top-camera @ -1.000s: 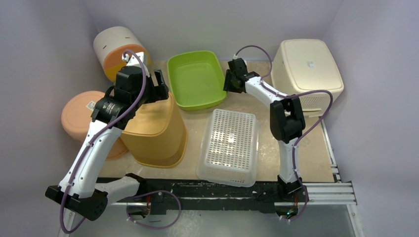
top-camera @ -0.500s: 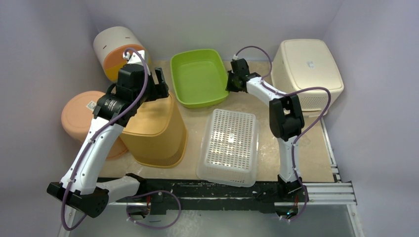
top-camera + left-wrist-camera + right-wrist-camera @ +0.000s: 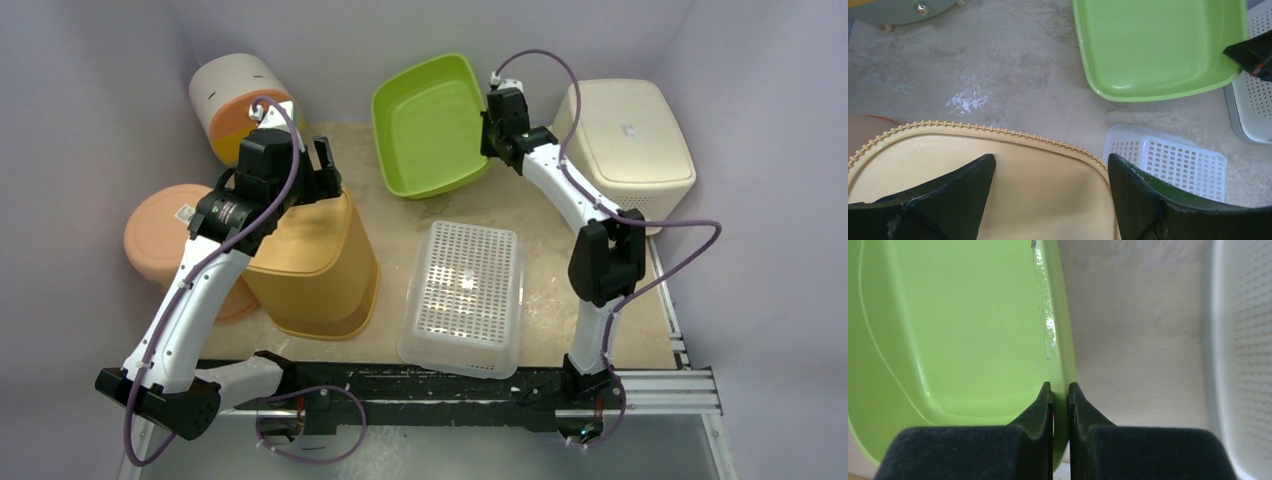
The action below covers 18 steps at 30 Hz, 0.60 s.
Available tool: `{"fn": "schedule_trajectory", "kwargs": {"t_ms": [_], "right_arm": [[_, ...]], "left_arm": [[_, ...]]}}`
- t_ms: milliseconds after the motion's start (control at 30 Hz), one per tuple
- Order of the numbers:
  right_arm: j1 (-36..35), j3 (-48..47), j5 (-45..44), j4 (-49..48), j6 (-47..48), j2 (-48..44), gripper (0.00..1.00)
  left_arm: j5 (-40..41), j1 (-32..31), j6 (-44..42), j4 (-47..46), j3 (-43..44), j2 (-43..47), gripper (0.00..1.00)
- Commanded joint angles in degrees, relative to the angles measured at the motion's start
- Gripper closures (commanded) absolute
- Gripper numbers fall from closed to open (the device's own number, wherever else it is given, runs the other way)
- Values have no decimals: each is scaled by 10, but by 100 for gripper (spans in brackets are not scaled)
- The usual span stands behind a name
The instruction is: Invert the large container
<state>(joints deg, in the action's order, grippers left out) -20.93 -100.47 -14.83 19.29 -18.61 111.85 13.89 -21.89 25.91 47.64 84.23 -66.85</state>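
A lime green tub (image 3: 428, 125) stands tilted at the back middle, its right rim raised off the table and its open side still facing mostly up. My right gripper (image 3: 492, 132) is shut on that right rim; in the right wrist view the fingers pinch the rim (image 3: 1061, 390) with the tub's inside (image 3: 948, 315) to the left. The tub also shows in the left wrist view (image 3: 1158, 45). My left gripper (image 3: 325, 172) is open and empty, hovering over the flat bottom of an upturned yellow basket (image 3: 310, 260), seen between its fingers (image 3: 1050, 160) as a beaded cream surface (image 3: 998, 195).
An upturned white perforated basket (image 3: 462, 295) lies at front centre. A cream bin (image 3: 622, 140) stands at back right, close behind my right arm. A peach round tub (image 3: 160, 235) is at left and a cream-and-orange cylinder bin (image 3: 235, 100) at back left.
My right gripper has risen and moved back and right with the green tub's rim, tipping the tub from flat to partly tilted. The left arm has barely moved.
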Motion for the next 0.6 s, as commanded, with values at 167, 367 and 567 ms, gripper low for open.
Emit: {"fn": "schedule_trajectory", "kwargs": {"t_ms": [167,367,567], "right_arm": [[4,-66,-206,-5,165,-105,100],[4,-41,-324,-28,284,-132,100],[4,25,-441,-123,407,-162,100]], "left_arm": [[0,-3,-9,-14,23,26,20],[-8,-3,-6,-15,11,38,20],[-15,-3,-8,-15,11,40,20]]}}
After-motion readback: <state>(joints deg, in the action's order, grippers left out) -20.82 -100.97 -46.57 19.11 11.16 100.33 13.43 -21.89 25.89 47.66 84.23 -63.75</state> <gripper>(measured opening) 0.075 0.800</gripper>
